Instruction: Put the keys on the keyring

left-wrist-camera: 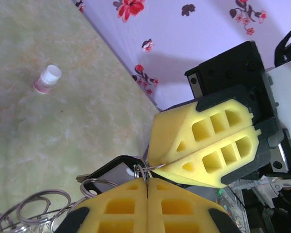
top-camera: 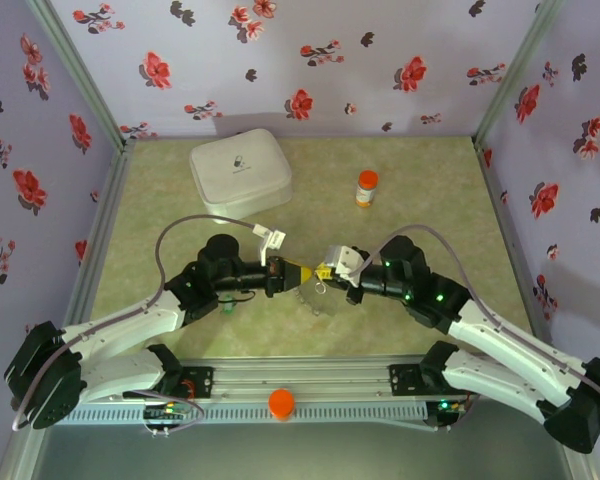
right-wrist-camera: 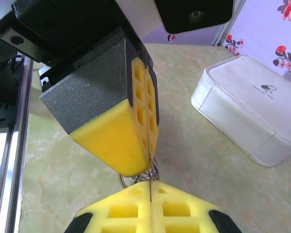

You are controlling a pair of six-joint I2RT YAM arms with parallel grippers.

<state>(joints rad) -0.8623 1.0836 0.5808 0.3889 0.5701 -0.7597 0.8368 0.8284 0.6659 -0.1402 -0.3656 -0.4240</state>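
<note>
Left gripper [top-camera: 304,271] and right gripper [top-camera: 324,270] meet tip to tip — both clamped on the keyring [left-wrist-camera: 142,171]. We reckon that steadies it

Cams: 1 overhead, 2 wrist.
Top looks down from behind arm bases [top-camera: 180,385]; wrist cams v. close, face each other: left sees right hand [left-wrist-camera: 154,166], right sees left hand [right-wrist-camera: 146,170].

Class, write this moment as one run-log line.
left gripper: shut on keyring | right gripper: shut on keyring | tips meeting
</note>
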